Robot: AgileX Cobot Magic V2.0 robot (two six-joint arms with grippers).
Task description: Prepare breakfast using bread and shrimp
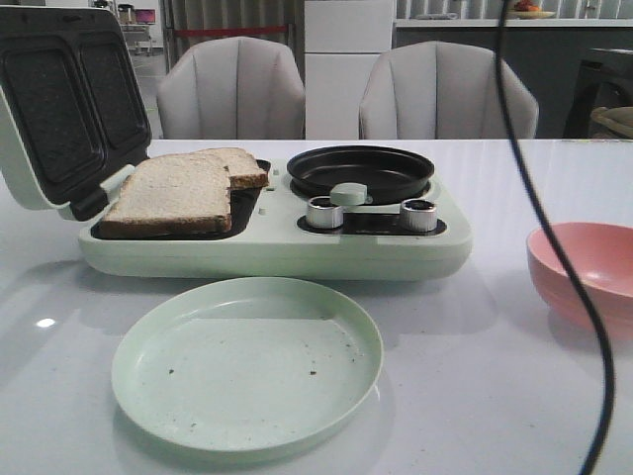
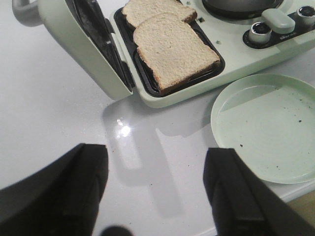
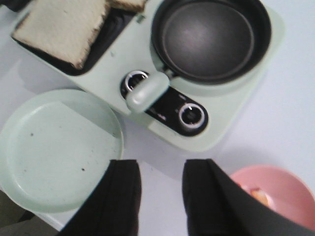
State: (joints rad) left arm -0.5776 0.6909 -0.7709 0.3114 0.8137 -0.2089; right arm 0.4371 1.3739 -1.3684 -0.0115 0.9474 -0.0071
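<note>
The right gripper (image 3: 160, 196) hangs with its jaws parted over the white table (image 3: 290, 98), between a pale green plate (image 3: 54, 152) and a pink bowl (image 3: 275, 194) holding something small and orange (image 3: 261, 196). Beyond it stands a pale green breakfast maker (image 3: 123, 59) with a round black pan (image 3: 209, 37), two silver knobs (image 3: 191, 115) and bread slices (image 3: 61, 27) on its dark grill tray.

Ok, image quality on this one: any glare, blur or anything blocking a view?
Front view: sharp, but a dark cable hangs close to the lens across the right side, partly crossing the pink bowl. Left wrist view: a small bright glare spot on the table, with soft shadows beside it. Right wrist view: slightly soft overall; the bread edges look blurred.
</note>
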